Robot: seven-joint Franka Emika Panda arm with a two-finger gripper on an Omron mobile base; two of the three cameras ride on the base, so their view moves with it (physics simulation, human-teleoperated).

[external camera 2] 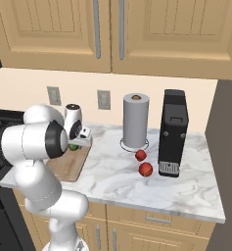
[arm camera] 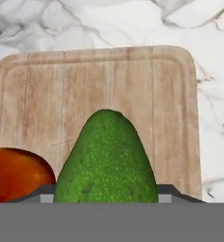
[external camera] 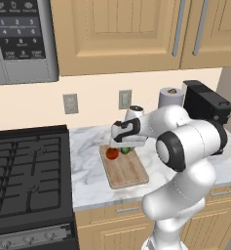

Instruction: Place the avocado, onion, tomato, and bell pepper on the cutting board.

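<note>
The green avocado sits between my gripper's fingers, which are shut on it. It is low over the far end of the wooden cutting board, and I cannot tell whether it touches the wood. In the left base view the gripper and avocado are above the cutting board. A red-orange round vegetable lies on the board just left of the avocado. Two reddish balls rest on the counter to the right; I cannot tell which vegetable each is.
A paper towel roll and a black coffee machine stand at the back right of the marble counter. The black stove borders the counter on the left, under a microwave. Cabinets hang overhead.
</note>
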